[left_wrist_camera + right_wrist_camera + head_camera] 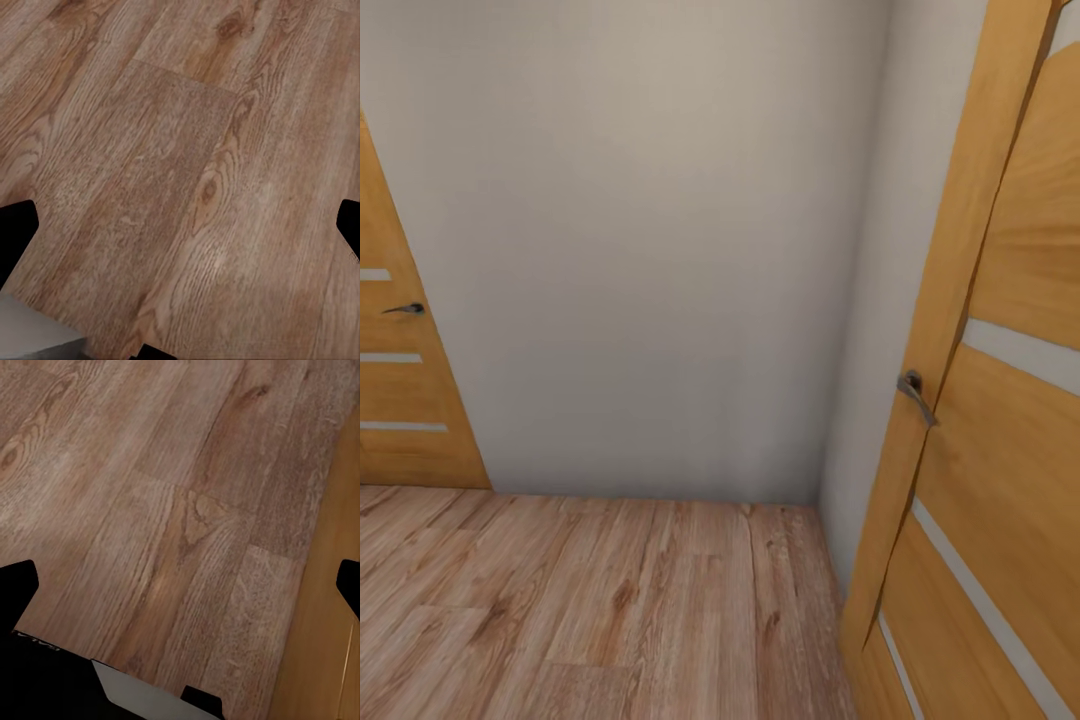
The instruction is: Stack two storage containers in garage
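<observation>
The storage containers are out of view. In the left wrist view, my left gripper hangs open over brown wood planks, its dark fingertips far apart with nothing between them. My right gripper is open too, with bare planks under it and a honey-coloured door edge at one side.
A plain pale wall stands straight ahead, meeting a side wall in a corner at the right. A honey-coloured panel door with a lever handle is at the far left. Another such door with a handle stands close on the right.
</observation>
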Available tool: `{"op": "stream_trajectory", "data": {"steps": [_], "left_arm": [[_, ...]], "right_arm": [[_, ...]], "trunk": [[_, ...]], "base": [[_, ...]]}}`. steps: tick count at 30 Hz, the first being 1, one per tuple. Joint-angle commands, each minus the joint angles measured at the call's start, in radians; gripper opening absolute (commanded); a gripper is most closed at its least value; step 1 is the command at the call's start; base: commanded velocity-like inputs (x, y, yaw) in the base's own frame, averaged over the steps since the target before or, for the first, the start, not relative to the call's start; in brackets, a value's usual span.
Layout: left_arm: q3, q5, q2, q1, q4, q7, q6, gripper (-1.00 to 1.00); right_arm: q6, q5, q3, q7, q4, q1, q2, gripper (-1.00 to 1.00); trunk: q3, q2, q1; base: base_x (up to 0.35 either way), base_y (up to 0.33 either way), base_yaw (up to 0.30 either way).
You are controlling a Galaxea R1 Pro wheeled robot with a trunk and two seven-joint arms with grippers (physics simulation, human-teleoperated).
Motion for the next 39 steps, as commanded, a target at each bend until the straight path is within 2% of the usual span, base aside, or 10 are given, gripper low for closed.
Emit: {"op": "stream_trajectory", "data": {"steps": [1, 26, 39], "left_arm": [[-0.004, 0.002, 0.0, -0.002, 0.003, 0.005, -0.005, 1.0], [-0.002, 0.002, -0.002, -0.002, 0.003, 0.005, -0.005, 1.0], [-0.002, 0.0, -0.001, -0.002, 0.003, 0.005, -0.005, 1.0]], "right_arm": [[-0.001, 0.0, 0.0, 0.002, -0.002, 0.001, 0.0, 1.0], [-0.001, 0.0, 0.0, 0.002, -0.002, 0.001, 0.0, 1.0], [-0.001, 0.0, 0.0, 0.003, -0.001, 0.001, 0.0, 1.0]], "trunk": [[-0.001, 0.0, 0.0], [-0.001, 0.0, 0.0], [-0.001, 0.0, 0.0]], "base": [[0.157, 0.0, 0.0], [0.011, 0.0, 0.0], [0.098, 0.019, 0.0]]}}
